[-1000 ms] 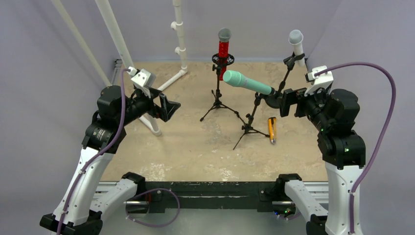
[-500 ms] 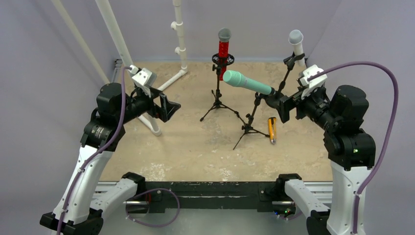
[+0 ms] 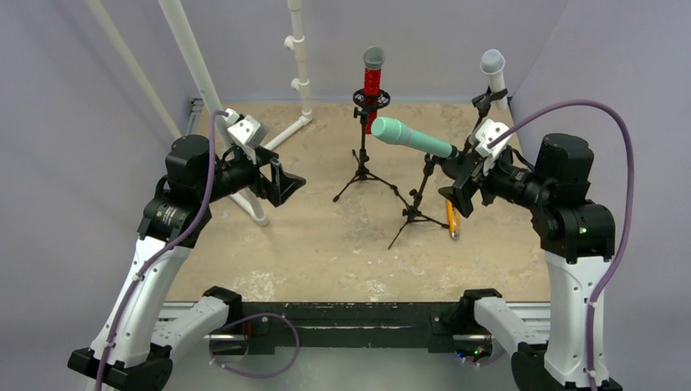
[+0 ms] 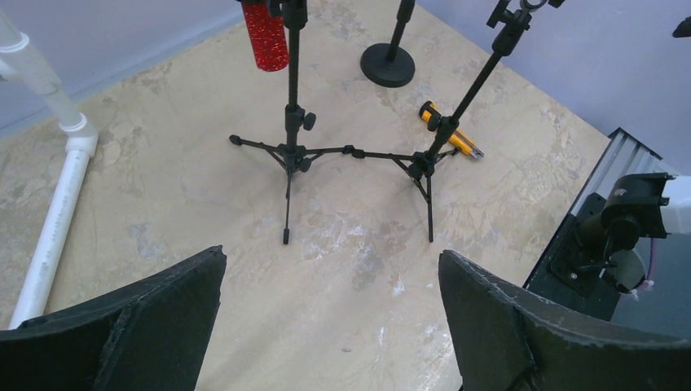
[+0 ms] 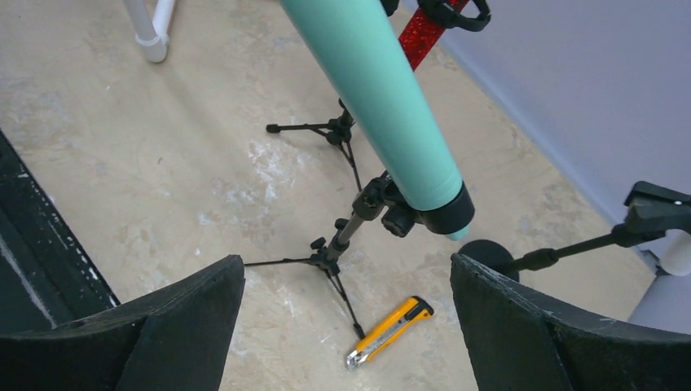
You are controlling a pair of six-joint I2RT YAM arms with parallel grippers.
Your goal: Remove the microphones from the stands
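Observation:
A teal microphone point(image 3: 411, 138) lies tilted in the clip of a black tripod stand point(image 3: 417, 199) at mid-table. In the right wrist view the microphone point(image 5: 375, 90) runs from the top down to its clip, above and ahead of my right gripper point(image 5: 344, 269). My right gripper point(image 3: 458, 189) is open and empty, just right of and below the microphone's tail end, not touching it. My left gripper point(image 3: 281, 181) is open and empty, well to the left. A red microphone point(image 3: 372, 85) and a white microphone point(image 3: 494, 73) stand on their own stands at the back.
A yellow utility knife point(image 3: 452, 217) lies on the table by the tripod's right leg, also in the right wrist view point(image 5: 389, 330). White pipes point(image 3: 191, 57) stand at the back left. The white microphone's round base point(image 4: 388, 65) sits behind the tripods.
My right gripper has moved left and down towards the teal microphone's tail end, its wrist turning. My left gripper has shifted slightly right. Both stay open.

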